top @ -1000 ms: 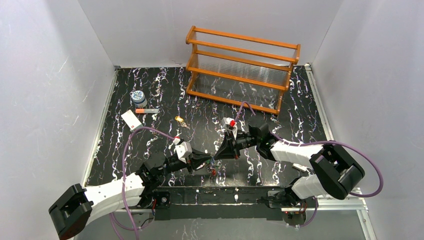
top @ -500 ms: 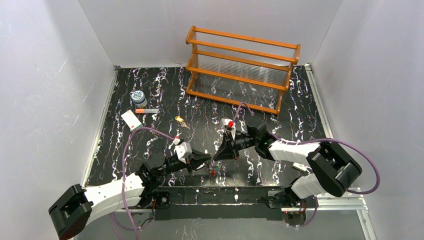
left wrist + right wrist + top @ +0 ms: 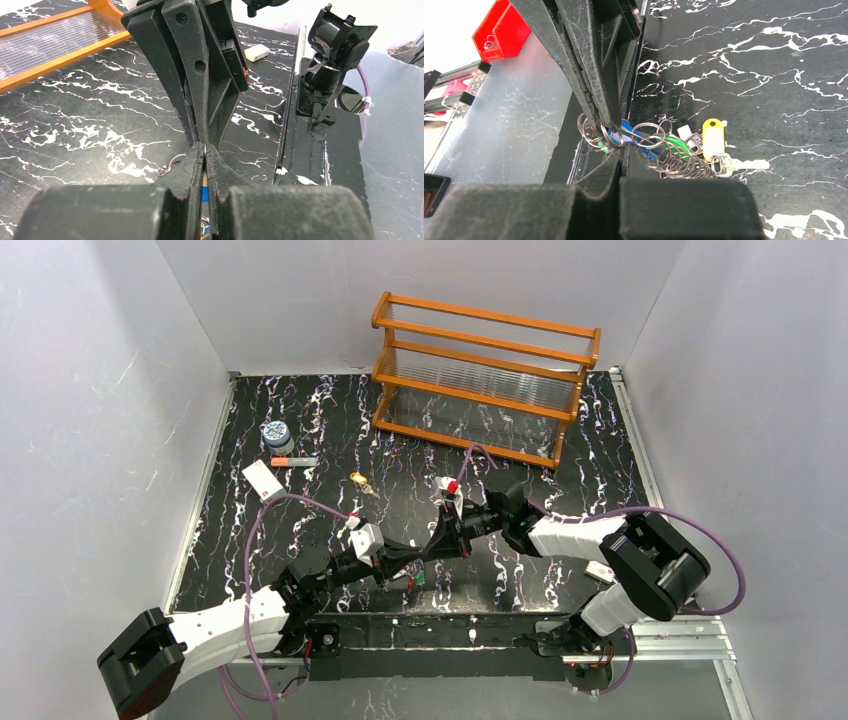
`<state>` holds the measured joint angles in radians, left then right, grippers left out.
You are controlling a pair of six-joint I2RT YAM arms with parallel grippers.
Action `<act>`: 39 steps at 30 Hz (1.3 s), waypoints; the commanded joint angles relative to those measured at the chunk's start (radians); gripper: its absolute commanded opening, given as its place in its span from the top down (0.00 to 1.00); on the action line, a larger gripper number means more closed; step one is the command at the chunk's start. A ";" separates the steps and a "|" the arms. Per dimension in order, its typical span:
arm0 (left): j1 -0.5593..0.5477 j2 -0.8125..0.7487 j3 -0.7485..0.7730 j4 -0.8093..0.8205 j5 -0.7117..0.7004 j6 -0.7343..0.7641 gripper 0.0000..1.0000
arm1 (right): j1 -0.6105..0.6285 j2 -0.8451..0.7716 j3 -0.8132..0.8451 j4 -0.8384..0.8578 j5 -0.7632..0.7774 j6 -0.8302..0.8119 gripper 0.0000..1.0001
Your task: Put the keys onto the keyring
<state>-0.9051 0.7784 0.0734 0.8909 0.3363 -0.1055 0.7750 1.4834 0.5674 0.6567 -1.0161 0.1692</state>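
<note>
The left fingers (image 3: pixel 186 172) stay clenched on the keyring (image 3: pixel 591 131); the keys (image 3: pixel 711 140) hang bunched just beside their tips. The right fingers (image 3: pixel 599 182), pressed together, have slid leftward since a second ago and now meet them tip to tip; whether they pinch a ring I cannot tell.

My left tool (image 3: pixel 204 155) and right tool (image 3: pixel 620 160) are both black. At their tips the keys (image 3: pixel 712 137) wear blue, green and red heads beside a silvery keyring (image 3: pixel 674 162). Under them my desk (image 3: pixel 774 75) is black, veined with white marble streaks.
</note>
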 commanded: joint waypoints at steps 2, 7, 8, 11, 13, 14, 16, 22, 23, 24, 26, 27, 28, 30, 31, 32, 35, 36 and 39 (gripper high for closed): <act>-0.005 -0.006 0.012 0.103 0.037 -0.005 1.00 | 0.012 0.043 0.039 0.078 0.044 -0.006 0.99; -0.005 -0.013 0.012 0.105 0.053 -0.005 1.00 | 0.012 0.082 0.026 0.167 0.051 0.015 0.99; -0.005 -0.015 0.010 0.105 0.053 -0.005 1.00 | 0.012 0.088 0.024 0.185 0.054 0.019 0.99; -0.005 -0.025 0.000 0.106 0.042 -0.007 1.00 | 0.012 0.091 0.026 0.202 0.056 0.030 0.92; -0.004 -0.034 -0.008 0.107 0.029 -0.007 1.00 | 0.012 0.074 0.020 0.193 0.061 0.027 0.78; -0.005 -0.039 -0.012 0.106 0.023 -0.007 1.00 | 0.012 0.060 0.015 0.180 0.067 0.019 0.71; -0.004 -0.047 -0.018 0.106 0.014 -0.007 1.00 | 0.012 0.024 0.001 0.141 0.080 -0.007 0.61; -0.004 -0.047 -0.023 0.106 0.005 -0.003 1.00 | 0.012 -0.079 -0.036 0.003 0.101 -0.119 0.52; -0.004 -0.048 -0.023 0.106 0.003 -0.003 1.00 | 0.012 -0.091 -0.037 -0.018 0.102 -0.132 0.52; -0.004 -0.047 -0.023 0.106 0.002 -0.002 1.00 | 0.012 -0.103 -0.041 -0.032 0.101 -0.143 0.51; -0.004 -0.048 -0.023 0.106 0.002 -0.002 1.00 | 0.012 -0.127 -0.051 -0.047 0.097 -0.159 0.51; -0.004 -0.048 -0.023 0.106 0.002 -0.002 1.00 | 0.012 -0.139 -0.057 -0.048 0.089 -0.165 0.51; -0.003 -0.047 -0.023 0.106 0.003 -0.002 1.00 | 0.012 -0.151 -0.061 -0.044 0.078 -0.167 0.50; -0.004 -0.047 -0.023 0.106 0.001 -0.002 1.00 | 0.012 -0.173 -0.067 -0.029 0.053 -0.168 0.45; -0.004 -0.047 -0.023 0.106 0.002 -0.003 1.00 | 0.012 -0.177 -0.067 -0.023 0.042 -0.168 0.44; -0.005 -0.047 -0.023 0.106 0.001 -0.003 1.00 | 0.012 -0.179 -0.064 -0.019 0.031 -0.168 0.44; -0.004 -0.047 -0.024 0.106 0.001 -0.007 1.00 | 0.012 -0.168 -0.044 -0.011 0.027 -0.154 0.45; -0.005 -0.046 -0.024 0.106 0.002 -0.008 1.00 | 0.012 -0.162 -0.037 -0.004 0.026 -0.143 0.45; -0.005 -0.041 -0.024 0.105 0.003 -0.010 1.00 | 0.012 -0.139 -0.028 0.054 0.017 -0.088 0.48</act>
<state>-0.9054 0.7448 0.0532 0.9424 0.3401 -0.1120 0.7811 1.3296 0.5011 0.6273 -0.9672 0.0345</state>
